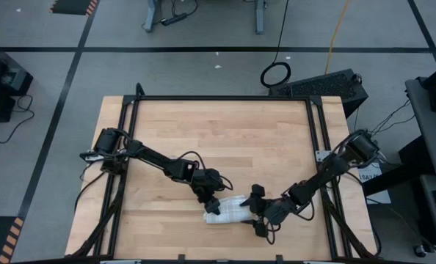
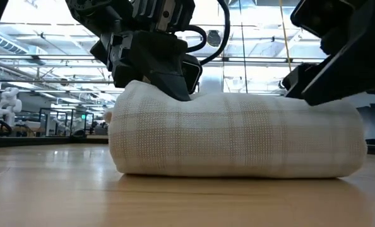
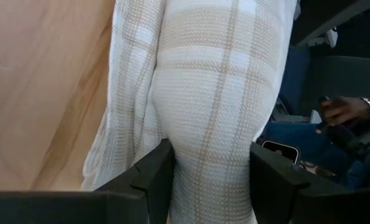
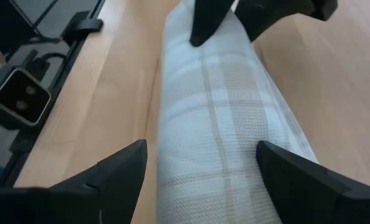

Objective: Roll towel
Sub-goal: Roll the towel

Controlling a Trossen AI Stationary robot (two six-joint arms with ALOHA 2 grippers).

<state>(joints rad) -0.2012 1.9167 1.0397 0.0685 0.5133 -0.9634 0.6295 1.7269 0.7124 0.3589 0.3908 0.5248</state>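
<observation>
Towel (image 1: pixel 231 212) rolled into log, lying on counter (image 1: pixel 225 132) near front edge. Left tool (image 3: pixel 211 180) pinches one end of roll. Right tool (image 4: pixel 200 171) straddles other end, fingers spread, clear of cloth. Person's hand (image 3: pixel 342 112) beyond counter.

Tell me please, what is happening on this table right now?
Two robot arms are working on a checked towel that already lies rolled into a log near the front edge of the wooden table. The left claw is closed on one end of the roll. The right claw straddles the other end with its fingers spread on either side, not pinching it.
</observation>
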